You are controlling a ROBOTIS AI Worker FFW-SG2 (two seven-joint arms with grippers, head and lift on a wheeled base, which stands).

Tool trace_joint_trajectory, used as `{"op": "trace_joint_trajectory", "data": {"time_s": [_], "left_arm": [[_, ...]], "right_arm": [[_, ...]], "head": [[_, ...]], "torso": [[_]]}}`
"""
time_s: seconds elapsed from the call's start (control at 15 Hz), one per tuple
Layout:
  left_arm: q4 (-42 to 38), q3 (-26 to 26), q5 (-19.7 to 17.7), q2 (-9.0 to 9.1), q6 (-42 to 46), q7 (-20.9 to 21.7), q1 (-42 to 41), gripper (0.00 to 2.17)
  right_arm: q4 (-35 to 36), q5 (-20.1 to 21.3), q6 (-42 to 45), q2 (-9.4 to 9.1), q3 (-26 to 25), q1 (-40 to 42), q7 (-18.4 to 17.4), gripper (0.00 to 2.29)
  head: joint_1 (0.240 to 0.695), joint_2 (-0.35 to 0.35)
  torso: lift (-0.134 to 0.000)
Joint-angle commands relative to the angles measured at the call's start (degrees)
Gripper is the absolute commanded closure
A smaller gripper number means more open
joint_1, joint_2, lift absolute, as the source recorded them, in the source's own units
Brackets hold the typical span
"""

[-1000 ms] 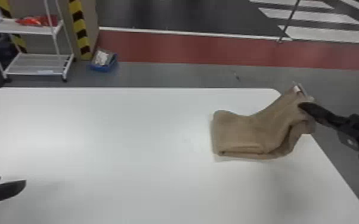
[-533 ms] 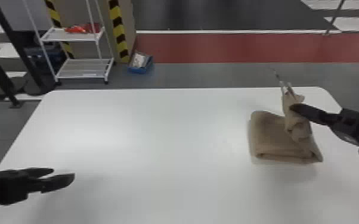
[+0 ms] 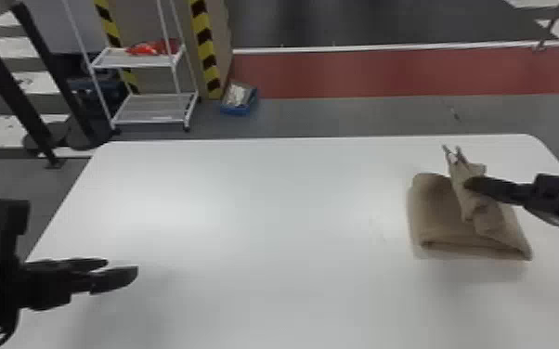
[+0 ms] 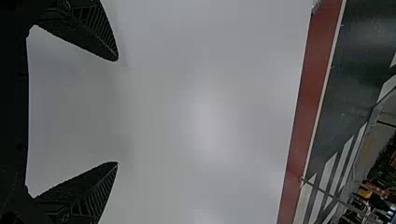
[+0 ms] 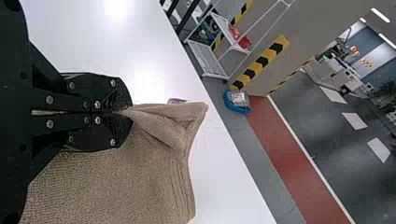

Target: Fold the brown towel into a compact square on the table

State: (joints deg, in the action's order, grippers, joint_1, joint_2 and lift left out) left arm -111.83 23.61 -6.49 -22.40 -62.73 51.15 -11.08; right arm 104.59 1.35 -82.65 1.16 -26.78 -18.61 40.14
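Right hand (image 5: 127, 112) closed on towel (image 3: 436, 211); left hand (image 4: 117, 111) wide open, empty. Risk: single-point pinch could twist raised part or drag lower layers askew.

The towel (image 3: 436, 209) lies on the right part of the table (image 3: 246, 232), its raised part in the right gripper (image 3: 470, 183), while the left gripper (image 3: 123, 268) is over the near left part. Behind the table, toward the left, stands a shelf cart (image 3: 153, 109), with a box (image 3: 237, 110) on the floor just right of it.
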Motion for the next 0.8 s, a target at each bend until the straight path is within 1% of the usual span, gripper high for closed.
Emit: {"op": "trace_joint_trajectory", "data": {"time_s": [0.0,0.13,0.2,0.27,0.33,0.4,0.47,0.6,0.67,0.73], "left_arm": [[0.3,-0.4,0.0,0.17,0.0,0.1,0.5,0.09],[0.1,-0.1,0.0,0.08,0.0,0.1,0.6,0.09],[0.1,0.1,0.0,-0.01,0.0,0.1,0.6,0.09],[0.1,0.1,0.0,-0.01,0.0,0.1,0.6,0.09],[0.1,0.1,0.0,0.08,0.0,0.1,0.6,0.09],[0.1,0.1,0.0,0.08,0.0,0.1,0.6,0.09],[0.2,0.1,0.0,0.17,0.0,0.1,0.6,0.09],[0.2,0.2,0.0,0.08,0.0,0.1,0.7,0.09],[0.2,0.2,0.0,0.08,0.0,0.1,0.8,0.09],[0.2,0.2,0.0,0.08,0.0,0.1,0.8,0.09]], "right_arm": [[-0.6,3.6,-0.1,-0.45,3.6,0.0,-0.6,1.94],[-1.3,5.9,-0.3,-0.54,5.4,-0.6,-1.6,1.94],[-1.8,6.6,-0.6,-0.54,6.3,-0.8,-2.0,1.84],[-1.8,7.0,-0.6,-0.63,7.0,-0.8,-2.1,1.67],[-1.8,6.9,-1.0,-0.80,7.3,-0.7,-2.1,1.09],[-1.8,6.7,-1.3,-0.98,7.4,-0.5,-2.0,0.20],[-1.8,6.4,-1.5,-0.98,7.3,-0.4,-2.0,0.00],[-1.2,4.3,-1.5,-0.98,6.0,0.2,-1.9,0.01],[-0.9,2.1,-1.3,-0.98,4.3,0.2,-1.8,0.04],[-0.6,0.8,-1.0,-0.98,3.2,0.2,-2.0,0.05]], "head": [[0.695,0.087],[0.695,0.099],[0.695,0.101],[0.695,0.103],[0.695,0.106],[0.695,0.110],[0.695,0.118],[0.695,0.125],[0.695,0.127],[0.695,0.128]], "torso": [[-0.123],[-0.123],[-0.123],[-0.123],[-0.123],[-0.123],[-0.123],[-0.123],[-0.123],[-0.123]]}}
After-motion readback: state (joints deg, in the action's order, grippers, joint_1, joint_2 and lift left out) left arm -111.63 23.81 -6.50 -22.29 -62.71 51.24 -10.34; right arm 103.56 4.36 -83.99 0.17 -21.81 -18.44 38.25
